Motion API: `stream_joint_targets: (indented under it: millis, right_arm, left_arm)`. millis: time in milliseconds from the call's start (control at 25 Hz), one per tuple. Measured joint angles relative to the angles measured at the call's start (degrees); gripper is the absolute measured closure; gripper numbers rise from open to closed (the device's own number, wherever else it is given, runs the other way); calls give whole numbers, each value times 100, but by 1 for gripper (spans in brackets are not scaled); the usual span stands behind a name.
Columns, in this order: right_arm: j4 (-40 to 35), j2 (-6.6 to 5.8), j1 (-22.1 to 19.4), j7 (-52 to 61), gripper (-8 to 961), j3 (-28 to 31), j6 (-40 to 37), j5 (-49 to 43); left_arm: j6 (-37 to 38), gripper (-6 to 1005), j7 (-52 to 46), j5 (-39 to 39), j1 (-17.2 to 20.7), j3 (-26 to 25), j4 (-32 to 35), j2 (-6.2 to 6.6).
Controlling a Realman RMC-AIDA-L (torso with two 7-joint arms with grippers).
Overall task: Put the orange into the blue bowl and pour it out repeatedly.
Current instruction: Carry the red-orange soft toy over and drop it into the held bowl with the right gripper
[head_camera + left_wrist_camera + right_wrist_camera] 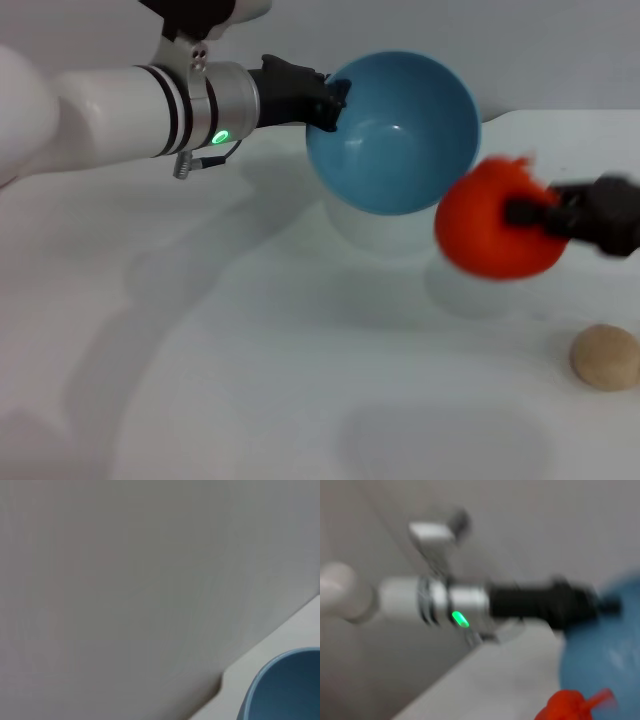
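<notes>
The blue bowl is held up above the table, tilted so its empty inside faces me. My left gripper is shut on its left rim. The left wrist view shows only a piece of the bowl. The orange hangs in the air just right of and below the bowl, with my right gripper shut on it from the right. In the right wrist view the orange sits close below the bowl, with the left arm reaching in behind.
A small beige-tan ball lies on the white table near the right edge. The table's far edge meets a grey wall behind the bowl.
</notes>
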Motion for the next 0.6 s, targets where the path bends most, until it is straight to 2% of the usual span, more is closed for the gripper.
stream_joint_targets:
  millis: [120, 240, 440, 600]
  right_arm:
    - [-608, 0, -118, 14, 805, 92, -135, 445]
    - [-899, 23, -65, 0, 837, 160, -139, 560]
    - [-858, 23, 9, -11, 891, 157, -55, 525]
    - [-770, 33, 10, -11, 912, 96, 234, 130]
  left_arm:
    - [283, 1000, -147, 4, -133, 38, -31, 1]
    - [593, 1000, -322, 50, -323, 248, -20, 1]
    - [1035, 1000, -1242, 867, -670, 387, -117, -25]
    - [1283, 1001, -1808, 1363, -748, 549, -78, -40]
